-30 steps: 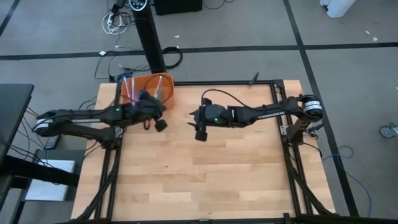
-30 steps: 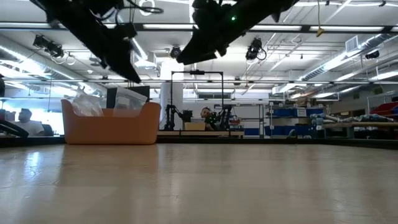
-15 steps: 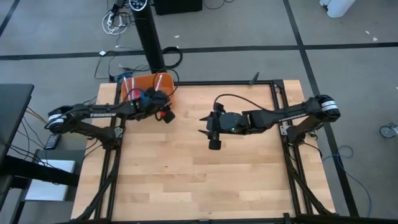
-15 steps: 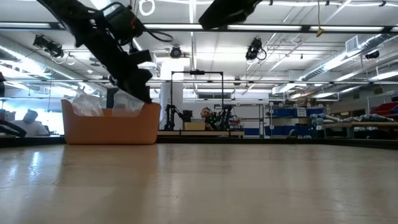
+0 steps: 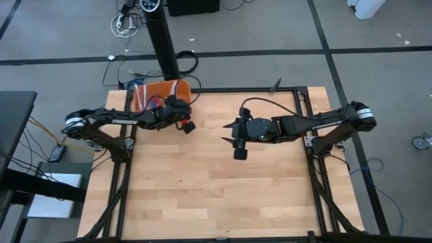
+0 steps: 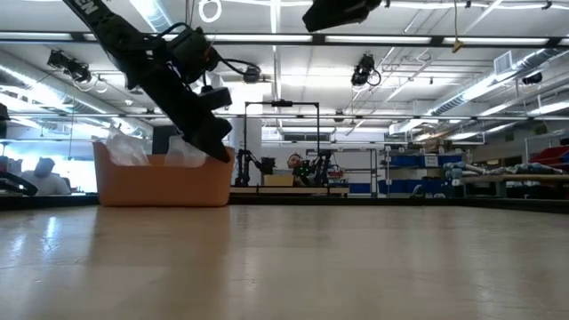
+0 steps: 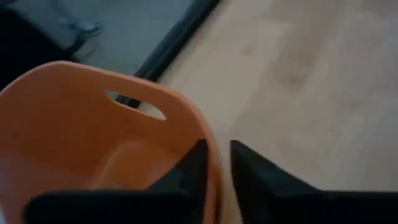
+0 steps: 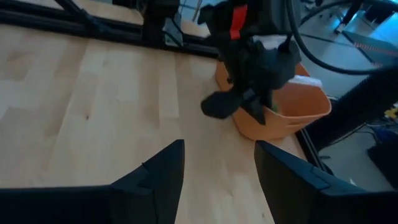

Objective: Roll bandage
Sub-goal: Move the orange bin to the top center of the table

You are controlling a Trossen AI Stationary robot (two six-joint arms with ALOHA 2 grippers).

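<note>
The task stands at its very start: the left hand (image 5: 187,124) is at the orange bin (image 5: 154,92) in the far left corner of the counter (image 5: 216,189), apparently taking hold of the bin's rim to shift the bin; the bandage shows in none of the views. No green fabric lies on the bare wood, so it is presumably inside the bin, though that is a judgement only.

In the left wrist view the left hand's two dark fingers (image 7: 193,165) stand close together with a narrow gap, straddling the bin's near rim; the orange rim shows between them. The right hand (image 5: 237,143) hangs above the middle of the counter, well apart from the bin, its fingers (image 8: 163,168) spread and empty.

The bin holds crinkled clear plastic (image 6: 124,147) and something white (image 8: 306,81), rising above its wall in the low view. What lies beneath them is hidden.

The next move seems to call for the left hand to close on the bin's rim and pull the bin to the right along the counter's far edge.
</note>
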